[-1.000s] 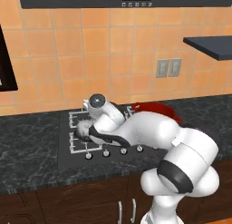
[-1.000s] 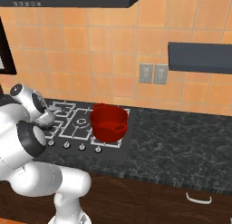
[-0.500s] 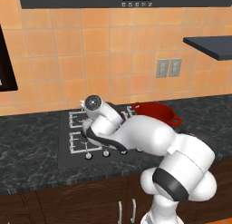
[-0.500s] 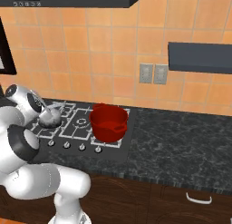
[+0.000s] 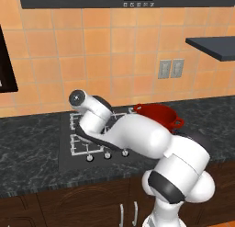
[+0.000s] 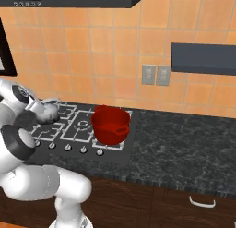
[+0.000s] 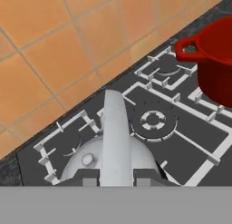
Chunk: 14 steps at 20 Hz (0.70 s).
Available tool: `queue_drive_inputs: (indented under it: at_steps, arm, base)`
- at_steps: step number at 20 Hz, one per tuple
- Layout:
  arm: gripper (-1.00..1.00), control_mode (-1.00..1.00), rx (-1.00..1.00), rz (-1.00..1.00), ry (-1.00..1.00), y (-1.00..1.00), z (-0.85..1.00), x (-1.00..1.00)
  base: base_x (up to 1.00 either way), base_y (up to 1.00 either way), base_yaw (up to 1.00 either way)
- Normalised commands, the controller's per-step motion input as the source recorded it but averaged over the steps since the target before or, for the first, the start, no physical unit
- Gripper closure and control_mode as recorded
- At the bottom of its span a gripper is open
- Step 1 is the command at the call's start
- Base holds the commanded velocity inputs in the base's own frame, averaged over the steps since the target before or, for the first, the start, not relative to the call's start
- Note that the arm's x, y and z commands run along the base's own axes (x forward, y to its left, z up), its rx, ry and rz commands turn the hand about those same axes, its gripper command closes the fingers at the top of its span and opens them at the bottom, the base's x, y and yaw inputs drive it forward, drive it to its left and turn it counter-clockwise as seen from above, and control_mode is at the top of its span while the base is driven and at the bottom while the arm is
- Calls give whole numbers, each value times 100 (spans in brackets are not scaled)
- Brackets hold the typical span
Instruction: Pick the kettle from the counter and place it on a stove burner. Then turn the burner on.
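A: What takes up most of the frames?

B: The orange tiled wall (image 6: 106,51) across the top, then the counter (image 6: 184,144), a dark veined slab running across the middle of both base views. The black stove panel (image 6: 115,151) sits in it, left of centre in the right base view.

A: And the arm?

B: The white arm (image 5: 137,139) rises from the lower right of the left base view and reaches to the stove at centre left.

A: Next in size?

B: The red pot (image 6: 110,124), standing on the right side of the stove, at the middle of the right base view and at the upper right of the hand view.

A: Where is the kettle?

B: The kettle (image 7: 106,162) is at the bottom centre of the hand view, its rounded grey body over the wire grates at the stove's left end. In the right base view it shows as a pale shape at centre left, beside the arm's wrist.

A: Which way does it point?

B: Its arched handle (image 7: 115,132) runs straight up the hand view from the bottom edge, towards the tiles. The spout I cannot make out. A small knob (image 7: 88,160) sits on top, left of the handle.

A: The gripper?

B: The gripper (image 7: 116,181) is clamped on the handle, one dark tip each side of it

A: Is it resting on a grate?

B: I cannot tell whether it touches
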Motion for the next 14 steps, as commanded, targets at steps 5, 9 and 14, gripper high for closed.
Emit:
queue_drive_inputs:
  at_steps: [5, 9, 14]
  arm:
    - [100, -100, -15, -1, 5, 37, -9, 2]
    - [100, -100, -14, 0, 2, 24, -28, 0]
    - [100, -100, -13, -2, 0, 39, -24, 0]
  base:
    - [0, 0, 0]
    - [0, 0, 0]
    - [0, 0, 0]
